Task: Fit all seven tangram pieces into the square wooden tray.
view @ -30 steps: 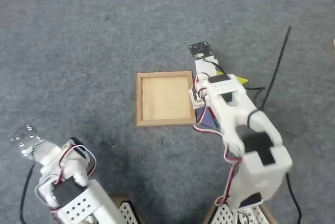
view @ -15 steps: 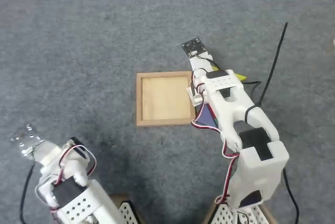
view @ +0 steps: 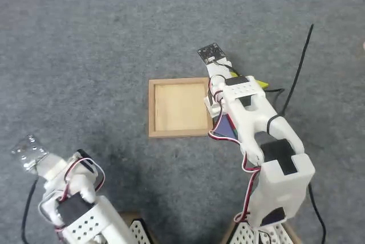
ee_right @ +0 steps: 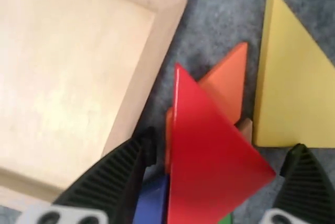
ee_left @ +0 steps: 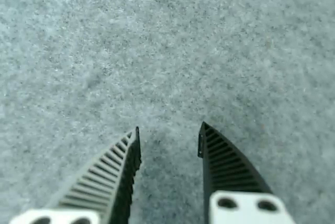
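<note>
Now | red triangle (ee_right: 207, 145) smooth, sharp-cornered, overlapping orange piece (ee_right: 230, 80) | right gripper (ee_right: 221, 149) spread around it | left gripper (ee_left: 169, 128) parted

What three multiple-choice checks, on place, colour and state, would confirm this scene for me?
1. Where is the yellow triangle? A in the tray; B on the carpet outside the tray; C held up in the air.
2. What colour is the piece between the right end effector's fingers? A red; B white; C black.
3. The tray is: A full; B half filled; C empty.
Answers: B, it lies on grey carpet past the tray's rim; A, the red triangle sits between the open fingers; C, bare wood shows across its floor.
</note>
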Robot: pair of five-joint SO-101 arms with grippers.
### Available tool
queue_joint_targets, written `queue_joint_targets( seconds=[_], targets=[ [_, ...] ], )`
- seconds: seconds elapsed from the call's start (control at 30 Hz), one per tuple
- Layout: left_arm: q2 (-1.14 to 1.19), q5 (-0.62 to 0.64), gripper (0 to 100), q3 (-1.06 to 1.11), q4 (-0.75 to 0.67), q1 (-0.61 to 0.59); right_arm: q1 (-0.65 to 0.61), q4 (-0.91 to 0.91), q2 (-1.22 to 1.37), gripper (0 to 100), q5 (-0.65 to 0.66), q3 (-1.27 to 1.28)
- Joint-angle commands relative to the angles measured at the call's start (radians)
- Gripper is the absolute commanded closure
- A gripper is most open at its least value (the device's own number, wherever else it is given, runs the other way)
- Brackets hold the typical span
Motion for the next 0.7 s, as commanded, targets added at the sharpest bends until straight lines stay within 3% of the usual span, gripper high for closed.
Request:
queue_joint_targets(
  seconds=[0.0,0.1,0.3,0.67],
  targets=[
    [-0.015,0.009,82,-0.008,0.003,-0.006,0.001,0.013,-0.024,62.7,-0.015,-0.015],
    [-0.015,0.009,82,-0.008,0.003,-0.006,0.001,0.013,-0.024,66.3,-0.015,-0.015],
    [-0.015,0.009,82,-0.008,0.003,-0.006,0.001,0.012,-0.022,85.3,-0.015,-0.015],
    [-0.015,0.009,82,-0.008,0.003,-0.006,0.036,0.051,-0.041,86.1,-0.015,-0.017]
  ],
)
